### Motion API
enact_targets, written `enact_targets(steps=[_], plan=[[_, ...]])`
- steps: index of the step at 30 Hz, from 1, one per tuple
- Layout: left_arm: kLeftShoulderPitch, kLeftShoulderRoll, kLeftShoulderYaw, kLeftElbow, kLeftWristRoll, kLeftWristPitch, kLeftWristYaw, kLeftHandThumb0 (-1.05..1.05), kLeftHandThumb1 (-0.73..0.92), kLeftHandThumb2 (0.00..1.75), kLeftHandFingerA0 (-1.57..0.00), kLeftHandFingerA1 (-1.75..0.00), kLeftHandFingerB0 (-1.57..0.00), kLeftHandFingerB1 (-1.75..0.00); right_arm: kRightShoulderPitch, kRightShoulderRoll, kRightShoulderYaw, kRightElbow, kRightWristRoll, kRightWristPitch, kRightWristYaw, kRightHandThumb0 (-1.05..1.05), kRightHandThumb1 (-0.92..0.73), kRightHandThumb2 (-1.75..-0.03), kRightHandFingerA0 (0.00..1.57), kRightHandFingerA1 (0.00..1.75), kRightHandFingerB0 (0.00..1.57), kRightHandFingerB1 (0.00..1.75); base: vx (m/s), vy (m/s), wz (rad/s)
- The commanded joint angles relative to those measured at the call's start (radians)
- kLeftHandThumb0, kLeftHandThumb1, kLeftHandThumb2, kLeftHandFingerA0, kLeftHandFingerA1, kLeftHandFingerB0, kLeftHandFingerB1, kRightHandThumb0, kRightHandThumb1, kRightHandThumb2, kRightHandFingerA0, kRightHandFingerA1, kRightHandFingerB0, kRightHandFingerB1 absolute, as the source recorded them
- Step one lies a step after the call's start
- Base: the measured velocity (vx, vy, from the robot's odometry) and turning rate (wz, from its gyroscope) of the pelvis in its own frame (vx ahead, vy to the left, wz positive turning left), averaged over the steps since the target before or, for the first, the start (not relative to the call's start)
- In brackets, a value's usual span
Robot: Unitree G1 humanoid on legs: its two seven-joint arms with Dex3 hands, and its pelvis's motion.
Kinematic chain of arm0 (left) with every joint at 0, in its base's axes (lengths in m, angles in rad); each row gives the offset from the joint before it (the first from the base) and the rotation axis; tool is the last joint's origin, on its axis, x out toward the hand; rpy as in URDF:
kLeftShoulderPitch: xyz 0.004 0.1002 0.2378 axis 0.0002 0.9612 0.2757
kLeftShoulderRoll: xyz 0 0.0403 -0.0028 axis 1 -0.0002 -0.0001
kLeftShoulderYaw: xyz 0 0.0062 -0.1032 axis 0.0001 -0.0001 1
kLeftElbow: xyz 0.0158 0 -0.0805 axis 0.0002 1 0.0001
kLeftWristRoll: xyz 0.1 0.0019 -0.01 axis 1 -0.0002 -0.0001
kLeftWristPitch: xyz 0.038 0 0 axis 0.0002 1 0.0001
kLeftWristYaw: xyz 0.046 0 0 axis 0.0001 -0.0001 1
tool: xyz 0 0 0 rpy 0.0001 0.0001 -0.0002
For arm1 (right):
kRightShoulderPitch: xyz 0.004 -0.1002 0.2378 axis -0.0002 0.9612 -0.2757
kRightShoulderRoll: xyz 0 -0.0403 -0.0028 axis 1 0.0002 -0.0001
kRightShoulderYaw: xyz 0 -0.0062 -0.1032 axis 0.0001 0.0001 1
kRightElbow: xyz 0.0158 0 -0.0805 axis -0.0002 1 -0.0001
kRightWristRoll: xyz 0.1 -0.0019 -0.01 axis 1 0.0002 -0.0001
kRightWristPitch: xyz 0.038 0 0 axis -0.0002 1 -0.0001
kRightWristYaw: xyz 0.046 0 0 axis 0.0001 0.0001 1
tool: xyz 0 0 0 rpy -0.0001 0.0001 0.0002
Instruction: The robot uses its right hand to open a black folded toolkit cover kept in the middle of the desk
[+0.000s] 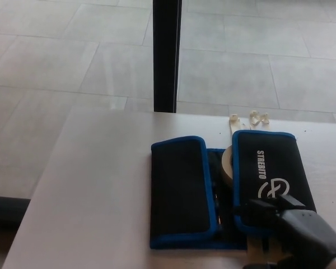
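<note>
Risk of slipping: the right hand [294, 227] is reaching only the near lower corner of the black folded fabric toolkit cover with blue piping [229, 190], so, as a judgement, a shallow pinch on the trim could be slipping off as the flap is being lifted.
Risk of dragging: the whole cover could be sliding across the pale grey tabletop [101, 185] instead of unfolding, since nothing is pinning its other half down.
Risk of snagging: a beige roll of tape [228, 166] is sitting in the gap between the two flaps, partly under the right flap's edge, and it could be rolling out or catching the flap.
Small items: the curled ends of cream tape strips [252, 118] are sticking out just beyond the cover's far edge.
Toolkit position: the cover is lying flat near the middle of the tabletop, towards the near edge, with both flaps folded inward and the white logo on the right flap facing up.
Cover relative to hand: the right flap is lying directly beyond and under the fingertips, which are overlapping its near corner.
Hand state: the thick black fingers are curling over that corner, but whether they are actually pinching the fabric cannot be told.
Left hand: not showing.
</note>
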Motion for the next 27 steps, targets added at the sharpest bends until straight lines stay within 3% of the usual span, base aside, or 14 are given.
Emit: enact_targets(steps=[1, 4, 5, 6, 8, 9, 10, 11, 13, 18, 21, 22, 23, 27], plan=[[0.015, 0.035, -0.046, 0.026, 0.034, -0.032, -0.05, -1.05, 0.3, 1.08, -0.45, -1.2, -0.52, -1.21, -0.059, -0.09, 0.112, 0.131, -0.484, -0.099, -0.413, -0.53, -0.49, -0.83, 0.18, 0.58, 0.33, 0.52, 0.0, 0.0, 0.0], [0.015, 0.031, -0.056, 0.031, 0.04, -0.037, -0.049, -1.05, 0.3, 1.05, -0.45, -1.17, -0.56, -1.2, -0.051, -0.085, 0.108, 0.137, -0.472, -0.093, -0.42, -0.53, -0.49, -0.83, 0.18, 0.58, 0.33, 0.51, 0.0, 0.0, 0.0], [0.014, 0.026, -0.047, 0.032, 0.03, -0.032, -0.041, -1.05, 0.27, 1.08, -0.57, -1.2, -0.57, -1.19, -0.046, -0.081, 0.103, 0.145, -0.471, -0.085, -0.44, -0.48, -0.66, -0.6, 0.18, 0.56, 0.4, 0.39, 0.0, 0.0, 0.0], [0.016, 0.027, -0.048, 0.033, 0.029, -0.036, -0.044, -1.05, 0.23, 1.18, -0.56, -1.15, -0.51, -1.13, -0.041, -0.08, 0.095, 0.147, -0.463, -0.088, -0.452, -0.52, -0.5, -0.85, 0.17, 0.58, 0.33, 0.51, 0.0, 0.0, 0.0], [0.015, 0.026, -0.063, 0.035, 0.041, -0.04, -0.034, -1.05, 0.31, 1.05, -0.55, -1.17, -0.52, -1.16, -0.038, -0.08, 0.083, 0.139, -0.453, -0.086, -0.447, -0.53, -0.52, -0.85, 0.18, 0.58, 0.32, 0.51, 0.0, 0.0, 0.0], [0.016, 0.027, -0.062, 0.032, 0.037, -0.039, -0.034, -1.05, 0.3, 1.06, -0.56, -1.16, -0.51, -1.16, -0.038, -0.079, 0.071, 0.14, -0.438, -0.095, -0.45, -0.52, -0.51, -0.84, 0.18, 0.58, 0.31, 0.5, 0.0, 0.0, 0.0], [0.015, 0.027, -0.062, 0.034, 0.034, -0.037, -0.033, -1.05, 0.29, 1.07, -0.55, -1.17, -0.51, -1.18, -0.037, -0.079, 0.057, 0.141, -0.429, -0.106, -0.469, -0.46, -0.64, -0.59, 0.22, 0.56, 0.39, 0.38, 0.0, 0.0, 0.0], [0.019, 0.028, -0.073, 0.033, 0.043, -0.041, -0.034, -1.05, 0.3, 1.08, -0.55, -1.16, -0.51, -1.18, -0.039, -0.083, 0.048, 0.143, -0.429, -0.111, -0.485, -0.5, -0.48, -0.81, 0.22, 0.59, 0.33, 0.49, 0.0, 0.0, 0.0], [0.018, 0.028, -0.074, 0.034, 0.041, -0.038, -0.03, -1.05, 0.28, 1.1, -0.59, -1.15, -0.57, -1.16, -0.042, -0.102, 0.022, 0.141, -0.429, -0.109, -0.499, -0.45, -0.64, -0.6, 0.18, 0.59, 0.38, 0.39, 0.0, 0.0, 0.0], [0.022, 0.032, -0.091, 0.033, 0.045, -0.039, -0.03, -1.05, 0.29, 1.07, -0.5, -1.14, -0.51, -1.15, -0.054, -0.128, 0.004, 0.206, -0.435, -0.131, -0.567, -0.46, -0.65, -0.59, 0.24, 0.56, 0.42, 0.37, 0.0, 0.0, 0.0], [0.023, 0.031, -0.081, 0.031, 0.027, -0.043, -0.038, -1.05, 0.26, 1.09, -0.53, -1.2, -0.52, -1.2, -0.057, -0.14, 0.004, 0.235, -0.445, -0.131, -0.581, -0.47, -0.66, -0.6, 0.24, 0.54, 0.4, 0.36, 0.0, 0.0, 0.0], [0.024, 0.028, -0.08, 0.034, 0.025, -0.044, -0.035, -1.05, 0.2, 1.19, -0.57, -1.16, -0.54, -1.14, -0.055, -0.142, 0.003, 0.243, -0.442, -0.132, -0.584, -0.52, -0.5, -0.83, 0.21, 0.57, 0.32, 0.48, 0.0, 0.0, 0.0], [0.026, 0.027, -0.087, 0.038, 0.031, -0.047, -0.034, -1.05, 0.21, 1.19, -0.57, -1.14, -0.56, -1.13, -0.046, -0.137, -0.002, 0.258, -0.445, -0.108, -0.594, -0.53, -0.5, -0.84, 0.19, 0.57, 0.31, 0.48, 0.0, 0.0, 0.0], [0.03, 0.029, -0.099, 0.03, 0.036, -0.047, -0.035, -1.05, 0.23, 1.15, -0.55, -1.12, -0.6, -1.15, -0.057, -0.13, -0.003, 0.305, -0.442, -0.12, -0.613, -0.47, -0.64, -0.61, 0.18, 0.55, 0.36, 0.36, 0.0, 0.0, 0.0]])
